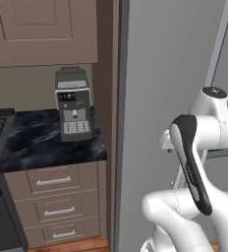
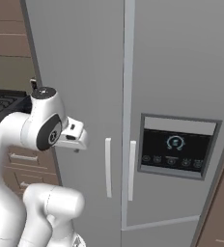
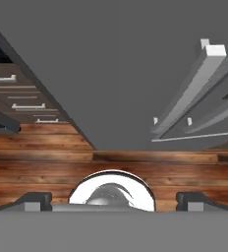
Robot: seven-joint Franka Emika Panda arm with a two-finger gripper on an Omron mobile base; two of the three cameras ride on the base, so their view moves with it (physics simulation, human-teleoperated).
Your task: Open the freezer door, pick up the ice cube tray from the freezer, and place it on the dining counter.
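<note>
A: At the bottom of the hand view, the tool (image 3: 114,199) has its two dark tips spread wide with nothing between them, pointing down at the wooden plank floor (image 3: 47,162).

B: Why so far from the fridge?

A: My guess is the arm is tucked in above its base and no reach has begun. Out from the tool, at about two o'clock in the hand view, the two slim pale vertical handles (image 3: 194,88) run side by side.

B: And the door it needs?

A: In the right base view the tall flat grey freezer door (image 2: 181,72) with the dark rectangular dispenser recess (image 2: 176,147) sits shut at three o'clock from the arm. The plain grey twin door (image 2: 80,72) is beside it.

B: The tray?

A: Presumably behind that shut door. In the left base view a grey coffee machine (image 1: 72,106) stands on the narrow black marble bench (image 1: 42,142) at nine o'clock.
</note>
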